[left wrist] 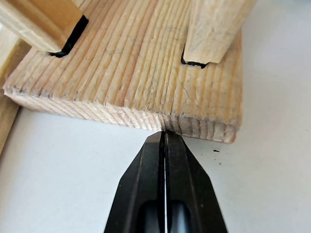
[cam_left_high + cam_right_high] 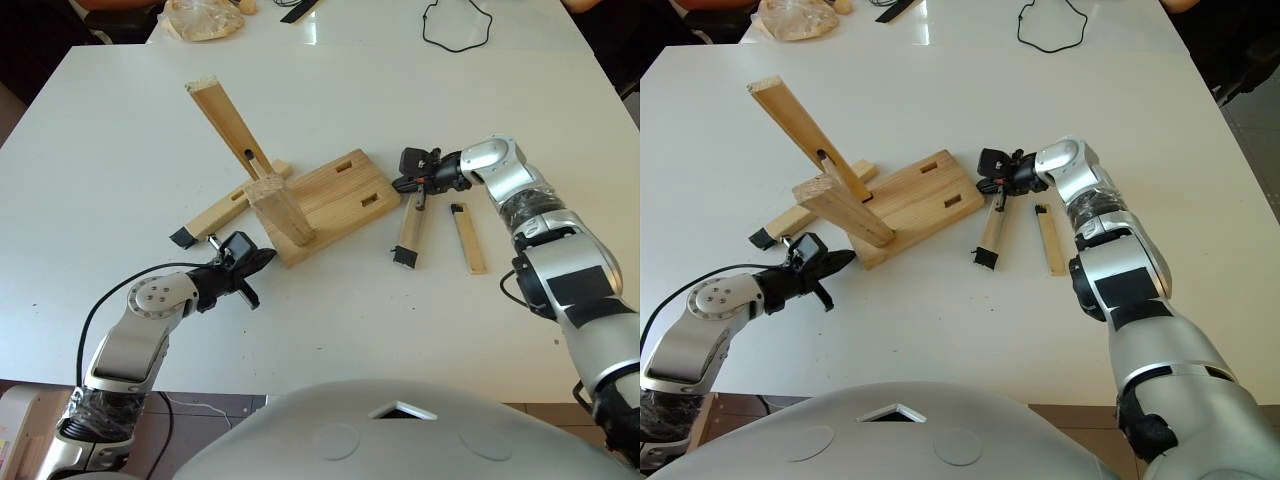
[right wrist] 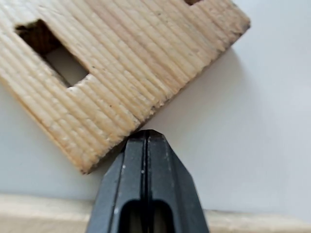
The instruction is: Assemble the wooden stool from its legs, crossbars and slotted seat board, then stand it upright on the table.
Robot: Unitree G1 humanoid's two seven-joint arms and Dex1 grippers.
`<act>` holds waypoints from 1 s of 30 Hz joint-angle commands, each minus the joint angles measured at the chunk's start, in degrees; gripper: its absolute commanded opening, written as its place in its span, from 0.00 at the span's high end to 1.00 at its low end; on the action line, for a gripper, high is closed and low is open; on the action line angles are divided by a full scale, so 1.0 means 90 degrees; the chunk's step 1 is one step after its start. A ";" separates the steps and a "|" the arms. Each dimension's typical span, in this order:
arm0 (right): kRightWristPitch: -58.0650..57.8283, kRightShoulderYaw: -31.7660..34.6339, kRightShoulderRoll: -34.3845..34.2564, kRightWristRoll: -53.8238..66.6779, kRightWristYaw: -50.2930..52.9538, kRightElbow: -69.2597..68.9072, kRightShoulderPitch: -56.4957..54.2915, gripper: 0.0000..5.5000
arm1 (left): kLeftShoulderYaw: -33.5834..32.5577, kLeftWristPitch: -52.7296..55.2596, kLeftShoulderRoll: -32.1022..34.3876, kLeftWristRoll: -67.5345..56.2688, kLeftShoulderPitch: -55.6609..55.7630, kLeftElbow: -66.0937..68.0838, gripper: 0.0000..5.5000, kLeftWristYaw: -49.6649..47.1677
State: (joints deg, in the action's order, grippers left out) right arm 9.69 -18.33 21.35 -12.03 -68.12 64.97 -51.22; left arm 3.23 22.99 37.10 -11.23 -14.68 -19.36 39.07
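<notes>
Left gripper (image 1: pixel 164 138) and right gripper (image 3: pixel 146 135), fingers pressed together, sit at opposite edges of seat board (image 2: pixel 330 195); push evenly, or board likely pivots.

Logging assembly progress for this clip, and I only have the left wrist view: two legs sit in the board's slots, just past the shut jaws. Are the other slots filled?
Observer: No. The seat board lies flat on the table, and the two slots on its right half are empty.
Operator: Where are the parts for them?
Observer: One loose wooden piece and a second piece lie on the table just right of the board.
Operator: And the right arm?
Observer: The right gripper, jaws shut, sits at the board's right edge, near an empty slot.
</notes>
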 commanded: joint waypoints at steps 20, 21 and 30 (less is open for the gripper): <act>-0.1656 -0.0230 0.0990 0.1482 -0.2006 -0.6524 0.2872 1.00 | 0.0115 -0.1228 -0.0768 0.0840 0.3302 0.3778 1.00 -0.0288; -0.1658 -0.0210 0.1108 0.1491 -0.2033 -0.6628 0.2932 1.00 | 0.0069 -0.1289 -0.0806 0.0872 0.3418 0.3922 1.00 -0.0368; -0.1449 -0.0110 0.1682 0.1708 -0.1918 -0.7401 0.3215 1.00 | -0.0379 -0.1468 -0.0520 0.1001 0.3115 0.3596 1.00 -0.0744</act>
State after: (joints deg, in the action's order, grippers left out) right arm -2.42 -20.37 37.09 1.08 -86.99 0.61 -21.07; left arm 1.83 9.10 29.89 -2.88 15.62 16.30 33.42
